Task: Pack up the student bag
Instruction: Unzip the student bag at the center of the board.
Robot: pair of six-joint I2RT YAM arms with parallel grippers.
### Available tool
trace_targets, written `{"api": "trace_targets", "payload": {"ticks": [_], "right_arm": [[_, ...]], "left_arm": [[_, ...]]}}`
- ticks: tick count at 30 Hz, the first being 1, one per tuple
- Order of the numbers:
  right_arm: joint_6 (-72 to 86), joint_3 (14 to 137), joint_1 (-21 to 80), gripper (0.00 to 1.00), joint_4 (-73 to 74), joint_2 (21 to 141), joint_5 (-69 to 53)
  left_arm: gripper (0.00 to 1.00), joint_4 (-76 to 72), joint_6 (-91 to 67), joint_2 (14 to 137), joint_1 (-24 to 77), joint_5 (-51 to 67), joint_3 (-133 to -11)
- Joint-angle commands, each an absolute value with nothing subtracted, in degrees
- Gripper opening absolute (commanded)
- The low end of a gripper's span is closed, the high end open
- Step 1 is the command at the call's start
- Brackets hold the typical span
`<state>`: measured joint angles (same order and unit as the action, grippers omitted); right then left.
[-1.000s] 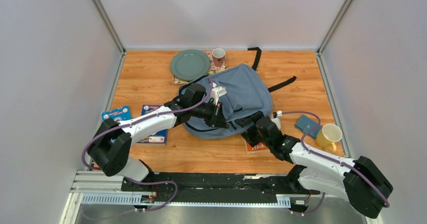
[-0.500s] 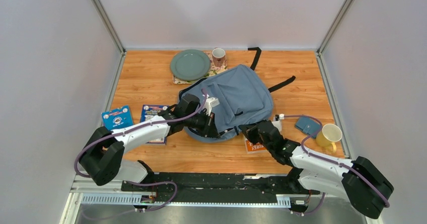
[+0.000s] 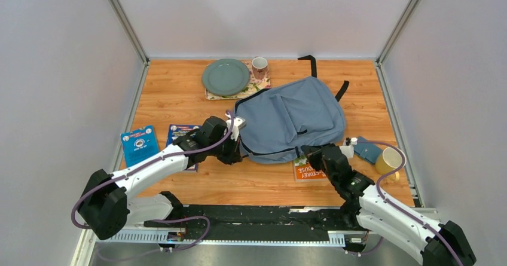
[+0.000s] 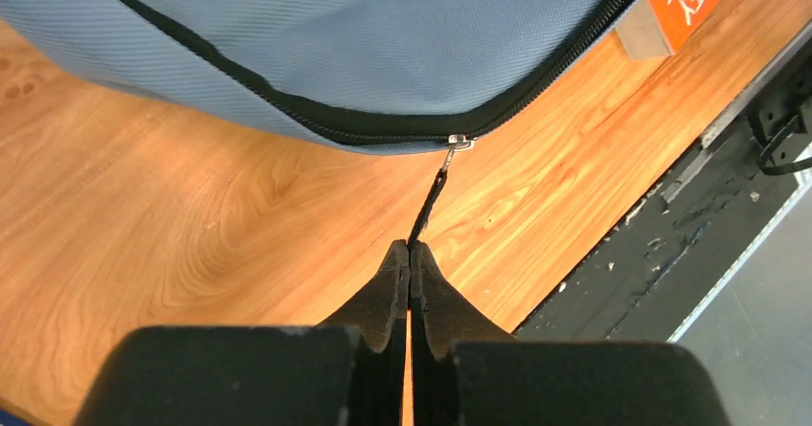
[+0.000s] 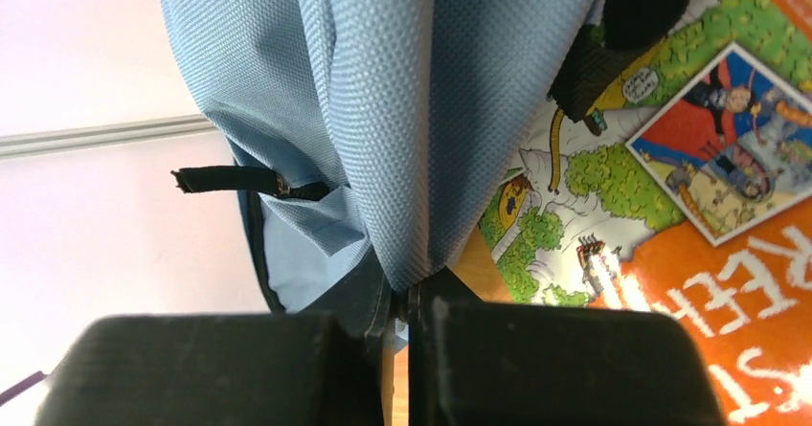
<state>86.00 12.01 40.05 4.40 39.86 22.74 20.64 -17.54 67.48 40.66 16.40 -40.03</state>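
The student bag (image 3: 291,118), grey-blue with dark zips, lies flat in the middle of the table. My left gripper (image 3: 238,154) sits at its near left corner. In the left wrist view that gripper (image 4: 410,250) is shut on the black zip pull cord (image 4: 433,194), which runs taut to the slider (image 4: 460,143) on the bag's closed zip. My right gripper (image 3: 307,152) is at the bag's near edge. In the right wrist view it (image 5: 410,292) is shut on a pinched fold of the bag's fabric (image 5: 402,139), just above an orange comic book (image 5: 737,254).
The orange book (image 3: 306,171) lies partly under the bag's near edge. A green plate (image 3: 225,76) and a small mug (image 3: 259,67) stand at the back. A teal case (image 3: 366,149) and a yellow mug (image 3: 390,161) lie at the right; two blue books (image 3: 138,139) at the left.
The right gripper has shut on the bag's fabric and drawn it rightward. The bag now lies flatter and further right. The left gripper has pulled back toward the near left with the zip cord.
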Motion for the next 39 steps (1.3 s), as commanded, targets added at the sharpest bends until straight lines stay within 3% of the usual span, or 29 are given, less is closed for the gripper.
{"api": "trace_targets", "payload": {"ticks": [1,6,16,19,22,23,25,29,34,36,39], "right_arm": [[75.4,14.6,34.4,0.0,3.9,39.6,22.9],[68.0,22.6,34.3,0.01,13.1,40.1,23.0],[44.1,30.2,33.8,0.05,16.2,39.9,11.9],[43.3,33.2,33.8,0.13,21.7,41.0,14.3],[43.5,33.1,33.6,0.48,22.2,43.1,16.2],[45.0,33.2,33.4,0.66,23.1,44.2,16.9],[49.1,34.0,32.4,0.74,25.5,46.9,16.6],[56.1,37.7,32.3,0.78,36.2,44.0,21.0],[61.6,36.6,32.4,0.78,50.5,29.0,24.6],[65.9,35.4,32.4,0.78,57.7,25.2,23.0],[69.2,30.4,32.4,0.77,54.3,16.7,12.5]], "left_arm": [[0.0,21.7,-15.9,65.6,39.6,18.1,-40.8],[0.0,16.3,-17.5,67.2,41.0,31.9,-41.9],[0.0,20.7,-14.2,60.9,50.7,39.4,-45.3],[0.0,20.6,-14.1,60.0,53.0,37.8,-44.7],[0.0,16.7,-16.8,60.5,53.3,36.6,-41.8],[0.0,12.9,-19.0,61.3,53.5,36.4,-39.6],[0.0,7.3,-21.0,62.1,53.5,37.5,-36.7],[0.0,0.4,-24.4,66.0,53.7,38.1,-34.7],[0.0,-1.9,-24.8,66.4,55.0,38.1,-34.3],[0.0,-1.2,-24.5,66.6,55.2,37.5,-34.5],[0.0,-0.3,-23.8,66.8,55.2,35.9,-34.5]]}}
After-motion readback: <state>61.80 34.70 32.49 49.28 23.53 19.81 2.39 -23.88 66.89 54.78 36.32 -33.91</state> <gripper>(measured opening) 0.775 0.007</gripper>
